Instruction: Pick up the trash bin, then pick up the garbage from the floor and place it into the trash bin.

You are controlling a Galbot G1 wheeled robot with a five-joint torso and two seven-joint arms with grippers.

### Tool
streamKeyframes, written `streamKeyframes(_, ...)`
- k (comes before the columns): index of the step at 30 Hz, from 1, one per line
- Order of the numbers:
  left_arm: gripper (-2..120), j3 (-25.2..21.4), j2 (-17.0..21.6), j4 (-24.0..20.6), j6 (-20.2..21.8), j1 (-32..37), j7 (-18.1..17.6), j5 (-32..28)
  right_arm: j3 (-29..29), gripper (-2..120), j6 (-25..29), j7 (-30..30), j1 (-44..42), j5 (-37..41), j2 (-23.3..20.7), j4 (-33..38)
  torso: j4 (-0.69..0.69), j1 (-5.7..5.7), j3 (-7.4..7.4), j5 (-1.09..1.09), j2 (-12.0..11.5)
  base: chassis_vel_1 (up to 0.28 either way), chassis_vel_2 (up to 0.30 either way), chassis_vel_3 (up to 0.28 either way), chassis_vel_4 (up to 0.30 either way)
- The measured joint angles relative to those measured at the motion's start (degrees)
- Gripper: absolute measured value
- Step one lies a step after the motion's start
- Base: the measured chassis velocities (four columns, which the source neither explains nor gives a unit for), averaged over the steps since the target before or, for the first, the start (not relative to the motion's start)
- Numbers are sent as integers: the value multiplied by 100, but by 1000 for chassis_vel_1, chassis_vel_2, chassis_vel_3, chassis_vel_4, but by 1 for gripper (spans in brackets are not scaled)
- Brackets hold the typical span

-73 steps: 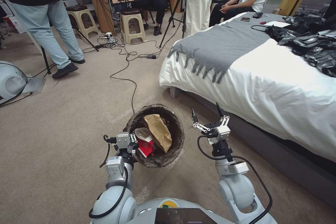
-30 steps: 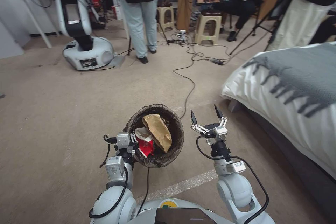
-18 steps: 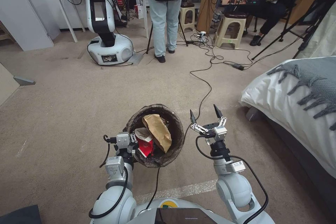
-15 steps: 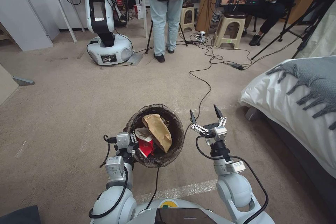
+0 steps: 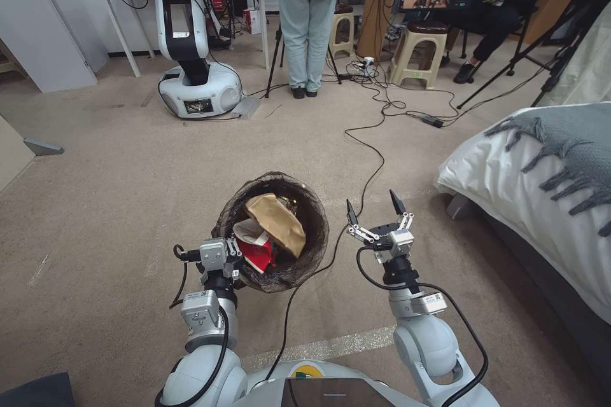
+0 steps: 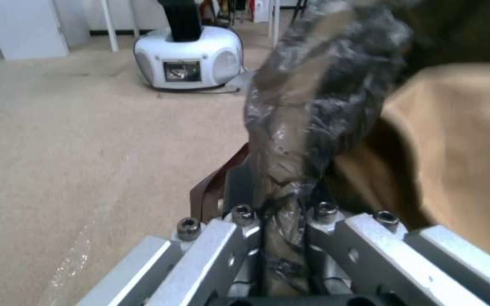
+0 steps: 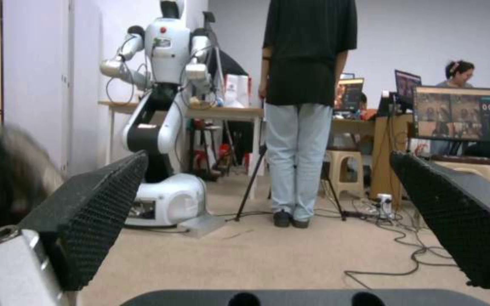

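Observation:
The trash bin [image 5: 312, 235], lined with a dark bag, hangs just ahead of me in the head view. My left gripper [image 5: 230, 259] is shut on its near left rim. In the left wrist view the bag-covered rim [image 6: 313, 106] is pinched between the fingers of my left gripper [image 6: 282, 221]. Inside the bin lies garbage: a brown paper bag [image 5: 277, 221] over a red-white wrapper [image 5: 254, 249]; the wrist view shows the paper bag [image 6: 455, 148] close by. My right gripper [image 5: 372, 205] is open and empty to the right of the bin, its pads [image 7: 86, 221] spread wide.
A black cable [image 5: 372, 162] runs across the carpet and past the right side of the bin. A bed [image 5: 541, 178] with a grey throw stands at the right. Another white robot [image 5: 191, 76], a standing person [image 5: 309, 19], stools [image 5: 417, 54] and a tripod are farther ahead. Bare carpet lies to the left.
The head camera swung left, shifting the bed rightward. In the last half second my left arm moved the bin left and slightly away, tilting it; the right arm stayed put.

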Motion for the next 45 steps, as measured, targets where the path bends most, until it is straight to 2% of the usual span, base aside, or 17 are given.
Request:
streamKeyframes(3,2,0,0,0,-1,0,-1,1,3,100,11,0,5,-7,7,-4,0,0,0,0,0,0,0,0,0)
streamKeyframes(4,2,146,18,-196,-210,129,-235,200,9,100,14,0,12,-9,9,-5,2,0,1,-4,0,0,0,0,0)
streamKeyframes(7,2,161,20,-308,-333,189,-399,285,13,100,24,0,13,-10,11,-4,3,0,0,2,0,0,0,0,0)
streamKeyframes(10,2,156,17,-316,-340,198,-461,210,20,100,48,0,4,-16,12,-1,0,0,0,0,0,0,0,0,0)
streamKeyframes(16,2,-168,9,-344,-146,27,-591,-39,24,100,69,-1,-3,-31,22,0,0,0,0,0,0,0,0,0,0)
streamKeyframes(20,2,-215,6,-388,242,-60,-768,-548,25,100,69,-6,10,-39,29,-8,0,0,0,0,0,0,0,0,0)
streamKeyframes(21,2,-339,2,-340,399,-158,-888,-850,25,100,73,-9,8,-45,33,-18,0,0,0,0,0,0,0,0,0)
streamKeyframes(23,2,-421,-1,-309,463,-209,-944,-1025,26,100,81,-11,5,-50,36,-25,0,0,0,0,0,0,0,0,0)
streamKeyframes(24,2,-551,-2,-224,612,-303,-1060,-1443,27,100,93,-12,-7,-61,42,-41,1,0,0,0,0,0,0,0,0)
streamKeyframes(26,2,-603,-2,-179,673,-340,-1116,-1639,27,100,98,-13,-11,-64,42,-43,1,0,0,-1,0,0,0,0,0)
streamKeyframes(27,2,-684,-2,-85,791,-412,-1270,-2071,29,100,104,-14,-17,-72,46,-44,0,0,0,0,0,0,0,0,0)
streamKeyframes(29,2,-763,-2,56,862,-463,-1454,-2540,30,100,111,-17,-23,-83,53,-46,0,0,0,-1,0,0,0,0,0)
streamKeyframes(30,2,-763,-2,56,862,-463,-1454,-2540,30,100,111,-17,-23,-83,53,-46,0,0,0,-1,0,0,0,0,0)
streamKeyframes(33,2,-927,-9,358,892,-556,-1739,-3141,28,100,139,-30,-49,-113,62,-64,0,0,0,0,0,0,0,0,0)
streamKeyframes(37,2,-1005,-8,631,792,-591,-1903,-3540,19,100,147,-41,-61,-121,64,-64,0,0,0,0,0,0,0,0,0)
streamKeyframes(45,2,-1092,-10,997,574,-587,-1956,-3852,12,100,148,-56,-75,-131,66,-53,1,0,0,0,0,0,0,0,0)
